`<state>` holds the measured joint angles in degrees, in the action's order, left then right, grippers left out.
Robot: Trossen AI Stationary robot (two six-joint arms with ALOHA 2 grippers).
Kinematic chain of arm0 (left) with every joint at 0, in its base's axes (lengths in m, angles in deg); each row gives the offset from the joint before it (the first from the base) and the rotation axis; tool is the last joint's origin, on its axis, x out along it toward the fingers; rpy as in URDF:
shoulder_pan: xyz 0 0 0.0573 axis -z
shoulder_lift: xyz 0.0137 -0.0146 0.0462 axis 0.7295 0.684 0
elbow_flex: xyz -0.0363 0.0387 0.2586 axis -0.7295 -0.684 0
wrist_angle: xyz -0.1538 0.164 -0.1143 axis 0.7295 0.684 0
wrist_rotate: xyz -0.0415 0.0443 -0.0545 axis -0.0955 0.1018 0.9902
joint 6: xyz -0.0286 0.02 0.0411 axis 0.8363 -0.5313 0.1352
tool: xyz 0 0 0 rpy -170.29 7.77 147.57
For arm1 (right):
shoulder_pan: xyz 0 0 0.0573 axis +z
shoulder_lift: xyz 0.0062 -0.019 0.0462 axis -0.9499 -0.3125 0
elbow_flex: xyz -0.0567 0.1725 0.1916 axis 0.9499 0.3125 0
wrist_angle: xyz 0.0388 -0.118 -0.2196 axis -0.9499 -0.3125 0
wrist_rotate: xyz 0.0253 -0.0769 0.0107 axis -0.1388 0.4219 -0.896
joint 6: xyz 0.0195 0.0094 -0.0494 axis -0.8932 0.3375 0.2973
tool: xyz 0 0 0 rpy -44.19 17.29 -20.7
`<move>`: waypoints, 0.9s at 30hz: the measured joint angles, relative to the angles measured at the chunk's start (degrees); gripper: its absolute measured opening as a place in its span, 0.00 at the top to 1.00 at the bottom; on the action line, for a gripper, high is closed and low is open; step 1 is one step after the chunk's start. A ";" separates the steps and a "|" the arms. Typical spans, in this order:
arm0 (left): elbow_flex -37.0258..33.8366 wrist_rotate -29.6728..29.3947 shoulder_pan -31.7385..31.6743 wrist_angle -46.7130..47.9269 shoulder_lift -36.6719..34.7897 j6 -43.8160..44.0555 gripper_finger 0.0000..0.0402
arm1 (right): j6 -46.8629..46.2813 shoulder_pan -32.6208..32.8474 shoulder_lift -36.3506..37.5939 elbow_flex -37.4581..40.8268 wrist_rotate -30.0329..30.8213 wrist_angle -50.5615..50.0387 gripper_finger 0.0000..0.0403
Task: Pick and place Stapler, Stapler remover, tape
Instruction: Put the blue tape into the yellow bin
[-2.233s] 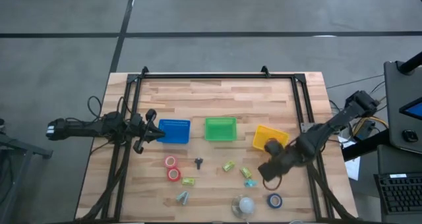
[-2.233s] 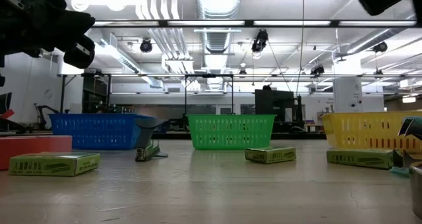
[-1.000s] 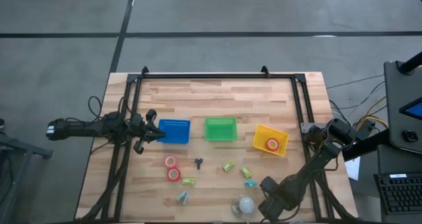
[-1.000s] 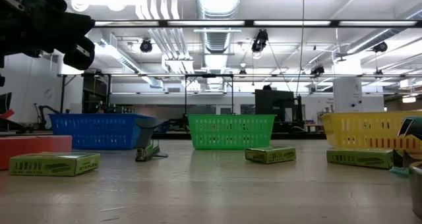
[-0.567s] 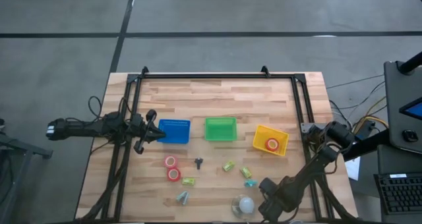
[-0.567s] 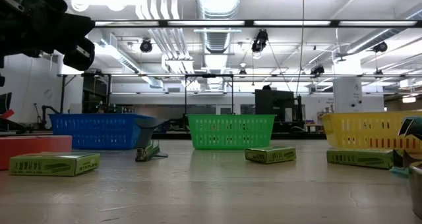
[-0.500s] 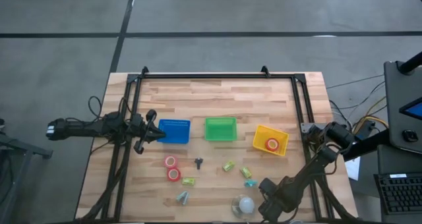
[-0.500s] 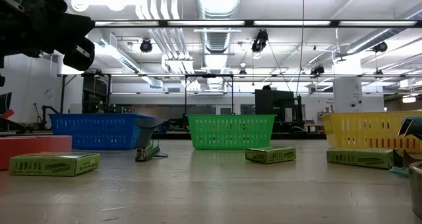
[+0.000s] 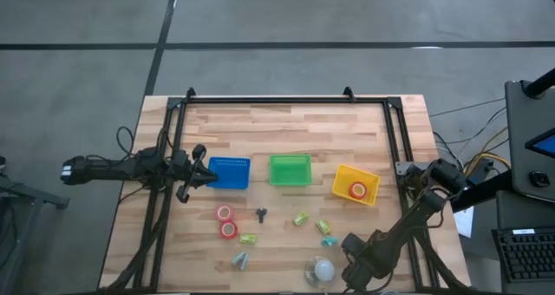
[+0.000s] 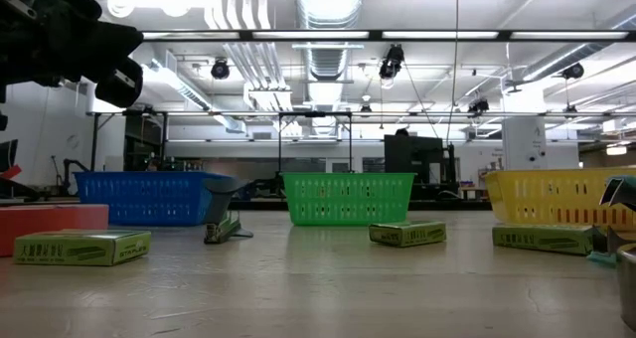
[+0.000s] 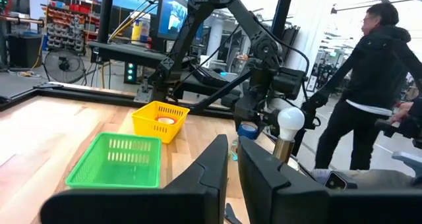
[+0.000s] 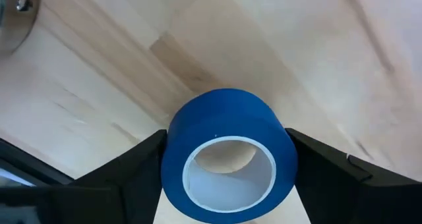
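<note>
the right gripper (image 12: 227, 178), jaws closed on the blue tape roll (image 12: 227, 155), could pinch off-centre and squirt it out

No legible text, label, brand or number can be made out; print on the green boxes (image 10: 81, 247) is too small to be read.

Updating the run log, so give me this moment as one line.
right gripper: around blue tape roll | left gripper: idle by blue basket | yellow basket: one red tape roll inside
</note>
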<state>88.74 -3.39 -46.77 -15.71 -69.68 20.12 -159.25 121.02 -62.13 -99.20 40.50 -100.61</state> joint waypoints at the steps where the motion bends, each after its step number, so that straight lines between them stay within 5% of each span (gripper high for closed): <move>1: 0.00 0.00 0.00 0.00 0.00 0.02 0.90 | 0.06 -0.10 0.36 -0.04 -0.02 -0.80 0.30; 8: 0.00 0.00 0.00 0.09 -0.02 0.02 0.90 | 1.83 -1.85 4.42 -0.37 0.22 -7.69 0.29; 27: 0.00 0.00 0.02 0.42 0.00 0.02 0.90 | 5.53 -9.01 21.33 0.33 13.52 -23.46 0.30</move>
<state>88.74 -3.39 -46.75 -15.29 -69.68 20.14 -153.72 112.01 -40.80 -98.87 54.02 -124.07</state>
